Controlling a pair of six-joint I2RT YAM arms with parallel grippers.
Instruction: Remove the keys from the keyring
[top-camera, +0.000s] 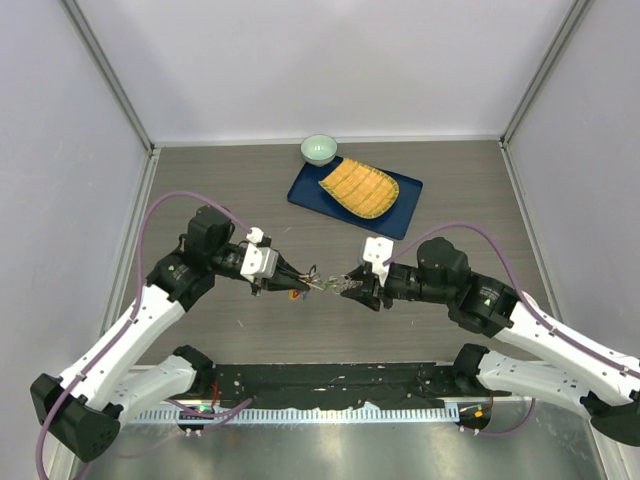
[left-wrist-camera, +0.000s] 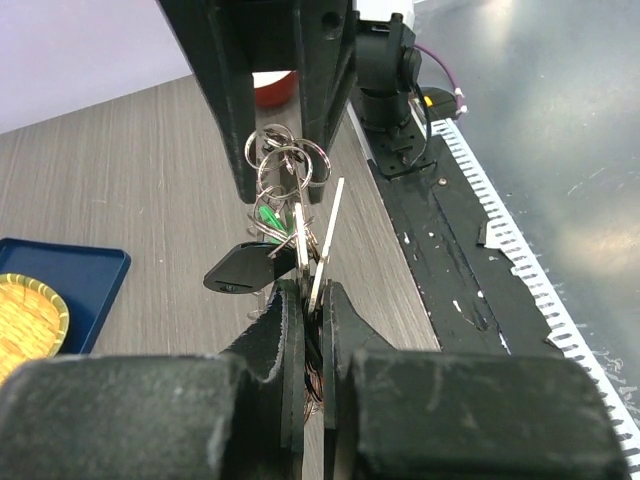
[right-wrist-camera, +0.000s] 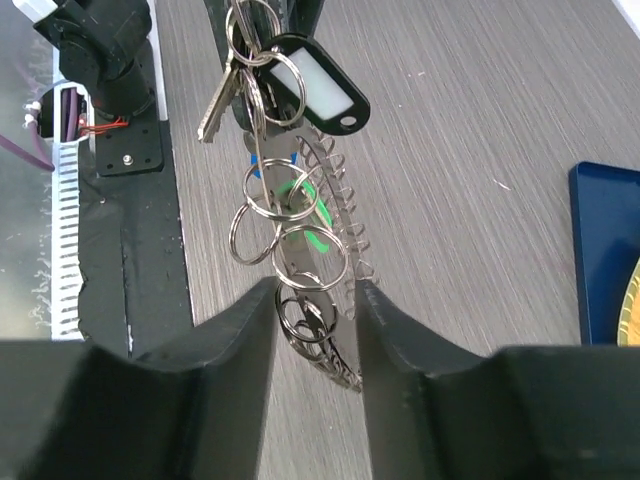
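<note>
Your left claw (left-wrist-camera: 312, 300) is clenched on the keys (left-wrist-camera: 300, 232), with a silver blade pinched between its pads. The bunch hangs in the air between both arms, above the middle of the table (right-wrist-camera: 480, 200). Your right claw (right-wrist-camera: 315, 300) stands partly spread astride the linked rings of the keyring (right-wrist-camera: 262, 215), and these views do not show whether its pads bite a ring or merely flank it. That is your main risk: if you pull away on a loose hold, the rings slide out and nothing comes apart. If you pull on a firm hold, the tangled chain, the black key tag (right-wrist-camera: 315, 88) and the green-headed key (left-wrist-camera: 268, 215) may all drag together. That could twist the blade out of the left grip, and the whole bunch would hang from your right claw.
</note>
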